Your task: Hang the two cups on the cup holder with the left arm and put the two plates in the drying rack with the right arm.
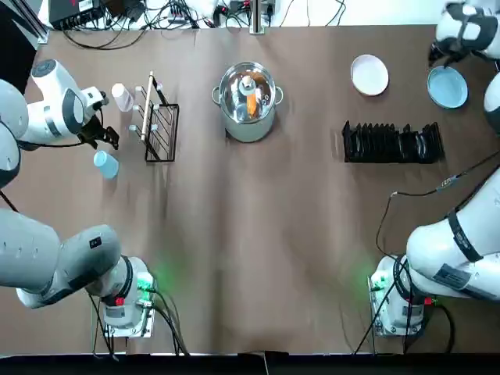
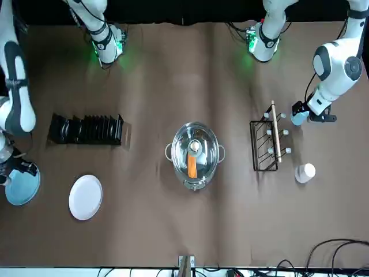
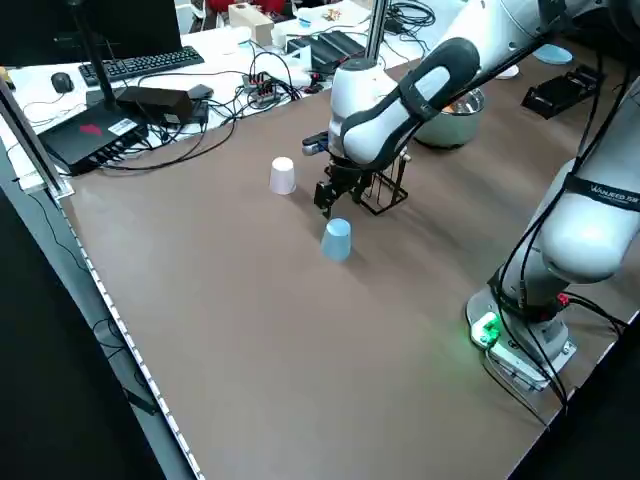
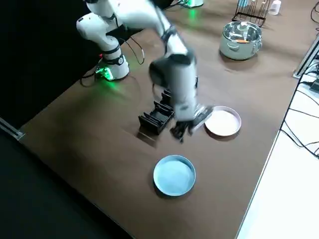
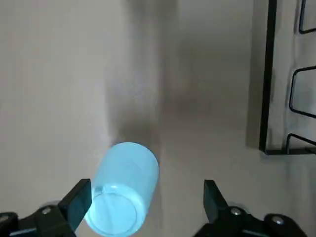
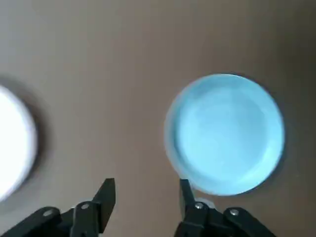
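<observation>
Beside the cup holder [image 1: 159, 119], on its side away from the steel pot [image 1: 248, 100], the light blue cup [image 1: 105, 164] stands mouth-down on the brown table [image 1: 258, 234], a small plain cylinder. The pinkish-white cup [image 1: 122, 97] stands mouth-down near the holder's far end. The left gripper [image 5: 143, 205] hangs over the blue cup with fingers spread wide, the cup close to one fingertip. The holder is a black wire base with a pale pegged post lying along it.

Beyond the drying rack [image 1: 392, 143], the white plate [image 1: 369, 75] and light blue plate [image 1: 448, 87] lie flat. The right gripper [image 6: 144, 197] hovers at the blue plate's rim, fingers parted and empty; in the right side view it is blurred.
</observation>
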Controlling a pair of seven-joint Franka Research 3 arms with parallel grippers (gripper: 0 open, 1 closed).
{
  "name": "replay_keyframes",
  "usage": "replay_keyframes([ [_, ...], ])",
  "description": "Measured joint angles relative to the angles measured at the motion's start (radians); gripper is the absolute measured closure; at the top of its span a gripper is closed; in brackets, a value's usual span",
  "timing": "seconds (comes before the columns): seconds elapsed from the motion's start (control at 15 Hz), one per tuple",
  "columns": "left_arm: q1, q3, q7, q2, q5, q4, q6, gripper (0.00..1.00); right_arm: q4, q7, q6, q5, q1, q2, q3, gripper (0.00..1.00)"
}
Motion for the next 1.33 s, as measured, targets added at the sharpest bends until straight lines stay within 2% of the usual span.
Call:
replay_keyframes([
  [0.2,0.017,0.0,0.024,0.014,0.0,-0.007,0.047,0.0,0.031,-0.038,0.125,0.0,-0.103,0.118,0.001,0.41],
  [0.27,0.024,0.0,0.031,0.025,0.0,-0.009,0.064,0.0,0.048,-0.04,0.161,-0.001,-0.12,0.15,0.002,0.36],
  [0.4,0.033,0.0,0.035,0.045,0.0,-0.009,0.085,0.0,0.092,-0.04,0.196,-0.002,-0.143,0.198,0.001,0.36],
  [0.53,0.039,0.0,0.035,0.056,0.0,-0.009,0.09,0.0,0.126,-0.04,0.195,-0.001,-0.172,0.219,0.001,0.36],
  [0.87,0.082,0.0,0.072,0.066,0.0,-0.02,0.09,0.0,0.133,-0.039,0.211,0.0,-0.245,0.252,0.003,0.34],
  [1.33,0.11,-0.002,0.105,0.066,0.0,-0.035,0.09,0.0,0.135,-0.038,0.223,0.067,-0.253,0.293,0.007,0.38],
])
